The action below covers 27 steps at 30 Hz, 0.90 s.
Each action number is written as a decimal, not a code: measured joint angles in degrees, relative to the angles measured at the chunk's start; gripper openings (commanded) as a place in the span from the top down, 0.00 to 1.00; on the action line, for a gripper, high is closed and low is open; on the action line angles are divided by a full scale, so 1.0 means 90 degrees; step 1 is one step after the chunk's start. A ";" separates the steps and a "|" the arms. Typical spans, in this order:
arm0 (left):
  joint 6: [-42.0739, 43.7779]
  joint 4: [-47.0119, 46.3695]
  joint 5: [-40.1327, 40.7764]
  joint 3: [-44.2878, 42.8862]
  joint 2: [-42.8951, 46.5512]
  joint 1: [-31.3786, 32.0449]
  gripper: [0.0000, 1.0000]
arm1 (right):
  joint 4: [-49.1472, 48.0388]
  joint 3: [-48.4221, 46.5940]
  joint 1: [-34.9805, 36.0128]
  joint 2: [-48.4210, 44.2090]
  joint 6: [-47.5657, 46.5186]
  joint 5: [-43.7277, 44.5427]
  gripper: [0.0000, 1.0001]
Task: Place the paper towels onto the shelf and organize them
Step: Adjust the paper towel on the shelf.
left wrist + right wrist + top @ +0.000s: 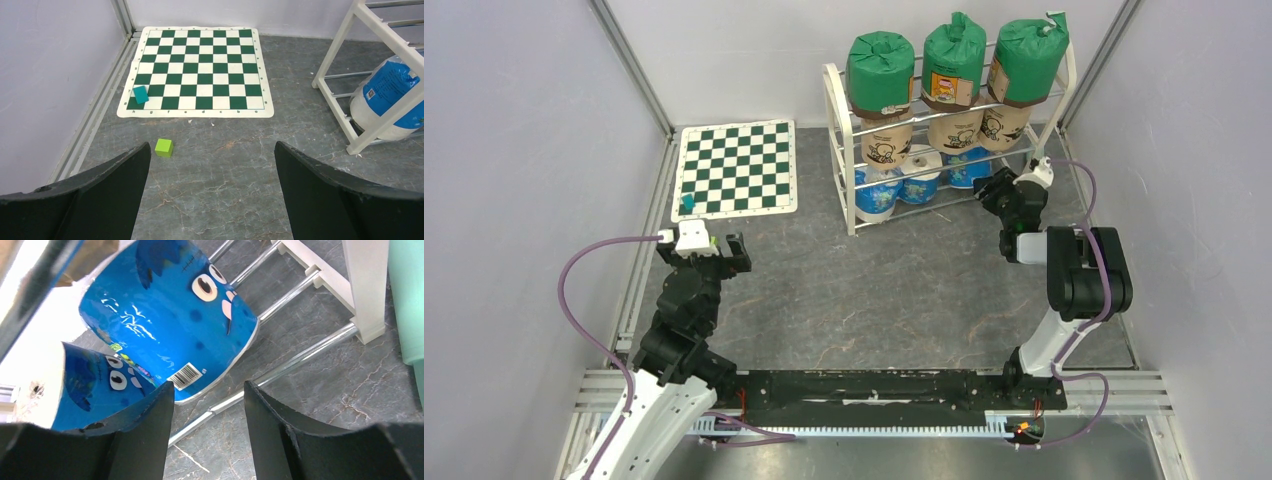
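- Grey marbled counter (pixel 894 290) fills the floor of a booth with pale walls (pixel 514 150).
- In the upper right of the top view stands the shelf (pixel 841 150), and all nine rolls sit on it.
- Three green rolls (pixel 952 55) stand side by side on the top tier.
- Three tan rolls (pixel 954 128) fill the middle tier, right under the green ones.
- Three blue rolls (pixel 921 170) lie in a row on the bottom tier.
- Left of the shelf, a checkered mat (pixel 736 170) lies flat on the counter, with a teal block (pixel 141 94) on its lower-left corner.
- A green cube (pixel 164 147) sits on the counter just below the mat's near edge.
- At the left of the top view, the left fingers (pixel 115 185) stand wide apart over bare counter and grip nothing.
- The right fingers (pixel 145 430) are at the right end of the bottom tier, partly apart, with only counter and a chrome rod (pixel 280 370) showing between them.
- In the right wrist view, a blue roll with a cartoon face and a barcode rests on the rods just beyond the fingertips.
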<state>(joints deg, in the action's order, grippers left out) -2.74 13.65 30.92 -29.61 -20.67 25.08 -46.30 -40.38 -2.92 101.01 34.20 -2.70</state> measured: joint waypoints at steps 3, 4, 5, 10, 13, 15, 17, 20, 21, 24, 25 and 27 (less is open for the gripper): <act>-0.0002 0.0002 0.0000 0.0000 -0.0005 0.0000 0.00 | 0.0000 -0.0002 -0.0041 0.0063 0.0056 0.0015 0.45; -0.0002 0.0000 0.0000 0.0000 -0.0007 0.0000 0.00 | -0.0002 -0.0002 -0.0066 0.0092 0.0078 0.0017 0.46; 0.0000 0.0000 0.0000 0.0000 -0.0007 0.0000 0.00 | -0.0002 -0.0002 -0.0085 0.0119 0.0092 0.0019 0.46; -0.0002 0.0000 -0.0002 0.0000 -0.0010 0.0000 0.00 | -0.0015 0.0012 -0.0192 0.0223 0.0236 0.0022 0.47; -0.0002 0.0000 -0.0002 0.0000 -0.0010 0.0000 0.00 | -0.0039 0.0063 -0.0233 0.0236 0.0277 0.0049 0.47; -0.0002 0.0000 -0.0002 0.0000 -0.0010 0.0000 0.00 | -0.0032 0.0100 -0.0257 0.0240 0.0299 0.0078 0.48; -0.0002 0.0000 -0.0002 0.0000 -0.0010 0.0000 0.00 | -0.0002 0.0114 -0.0282 0.0262 0.0301 0.0117 0.48; -0.0002 0.0000 -0.0002 0.0000 -0.0019 0.0000 0.00 | 0.0017 0.0129 -0.0325 0.0325 0.0304 0.0141 0.48; -0.0002 0.0000 -0.0002 0.0000 -0.0024 0.0000 0.00 | 0.0039 0.0134 -0.0338 0.0345 0.0304 0.0146 0.48; -0.0002 0.0000 -0.0002 0.0000 -0.0036 0.0000 0.00 | 0.0080 0.0160 -0.0374 0.0355 0.0304 0.0143 0.48; -0.0002 0.0000 -0.0002 0.0000 -0.0036 0.0000 0.00 | 0.0073 0.0180 -0.0386 0.0355 0.0301 0.0138 0.48; -0.0002 0.0002 -0.0002 0.0000 -0.0039 0.0000 0.00 | 0.0049 0.0238 -0.0401 0.0340 0.0299 0.0104 0.47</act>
<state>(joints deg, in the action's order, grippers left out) -2.76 13.67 30.89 -29.61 -21.02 25.08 -45.87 -38.24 -6.52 104.07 36.88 -1.76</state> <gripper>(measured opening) 0.994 0.524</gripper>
